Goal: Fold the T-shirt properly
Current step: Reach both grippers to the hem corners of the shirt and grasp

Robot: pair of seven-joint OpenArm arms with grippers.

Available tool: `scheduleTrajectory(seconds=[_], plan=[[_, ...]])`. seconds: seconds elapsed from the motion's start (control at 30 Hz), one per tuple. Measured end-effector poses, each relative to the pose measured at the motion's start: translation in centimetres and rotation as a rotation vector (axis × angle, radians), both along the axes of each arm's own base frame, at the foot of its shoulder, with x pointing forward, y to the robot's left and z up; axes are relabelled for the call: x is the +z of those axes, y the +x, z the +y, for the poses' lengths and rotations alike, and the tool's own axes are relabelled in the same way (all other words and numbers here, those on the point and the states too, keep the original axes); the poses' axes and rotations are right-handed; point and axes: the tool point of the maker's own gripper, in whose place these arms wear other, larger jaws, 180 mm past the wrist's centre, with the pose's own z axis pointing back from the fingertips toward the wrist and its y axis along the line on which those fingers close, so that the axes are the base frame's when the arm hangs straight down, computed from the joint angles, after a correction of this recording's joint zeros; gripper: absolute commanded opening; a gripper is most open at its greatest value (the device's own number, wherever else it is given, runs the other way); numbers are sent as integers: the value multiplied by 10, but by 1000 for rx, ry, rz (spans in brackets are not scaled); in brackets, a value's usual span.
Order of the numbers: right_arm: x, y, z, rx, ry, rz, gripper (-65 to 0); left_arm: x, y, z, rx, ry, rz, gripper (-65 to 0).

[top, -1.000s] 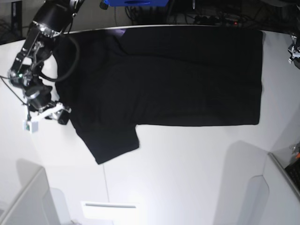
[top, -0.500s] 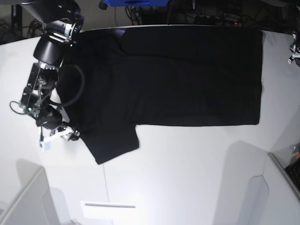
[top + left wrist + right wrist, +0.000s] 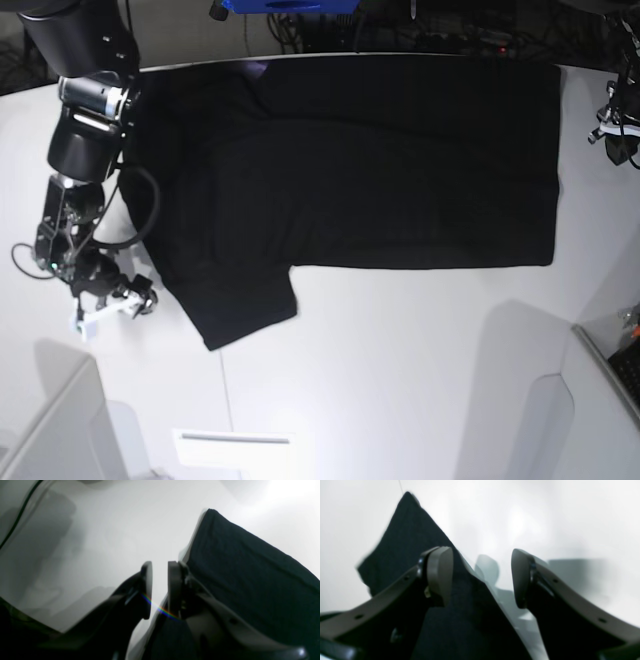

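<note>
The black T-shirt lies flat across the far half of the white table, one sleeve pointing toward the near left. My right gripper is just left of that sleeve, low over the table. In the right wrist view it is partly open, and the sleeve's edge runs under the left finger and into the gap. My left gripper is beside the shirt's right edge. In the left wrist view it holds nothing, jaws a narrow gap apart, with the shirt just to its right.
A blue object and dark cables sit behind the table's far edge. A white panel stands at the near left, a white strip lies by the front edge, and a raised edge is at the near right.
My right arm has swung along the shirt's left edge toward the near side, its gripper now beside the sleeve. My left gripper has edged a little further into the base view.
</note>
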Motion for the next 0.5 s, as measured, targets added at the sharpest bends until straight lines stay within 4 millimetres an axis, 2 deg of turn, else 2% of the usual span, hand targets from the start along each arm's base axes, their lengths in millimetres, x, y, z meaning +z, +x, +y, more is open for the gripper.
scheduleTrajectory(seconds=[0.2,0.37,0.5], plan=[[-1,18,31,105,-39,-14,-300,7,18,7,-35,98,24,-553],[-5,28,29,87,-26,6,-300,10,45,-2,-105,176,38,-553],[-9,30,29,72,-14,13,-299,8,52,2,-99,188,39,-553]])
